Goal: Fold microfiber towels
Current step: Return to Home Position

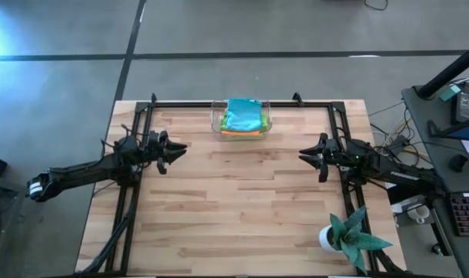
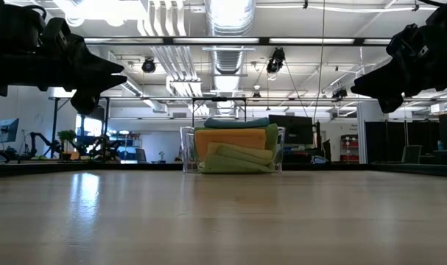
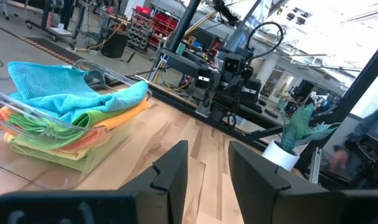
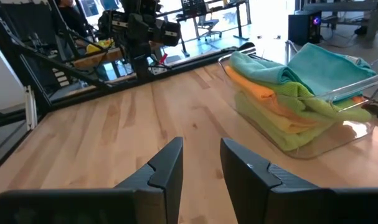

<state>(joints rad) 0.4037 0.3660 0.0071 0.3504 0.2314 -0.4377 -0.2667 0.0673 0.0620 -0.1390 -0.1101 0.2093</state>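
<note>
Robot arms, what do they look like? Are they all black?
Mostly, yes. The left arm and right arm are long, thin and dark, built from jointed pieces, one at each side of the wooden table. The left arm has a white patch near its outer end. The left gripper and right gripper each have two flat, dark, blocky fingers.
</note>
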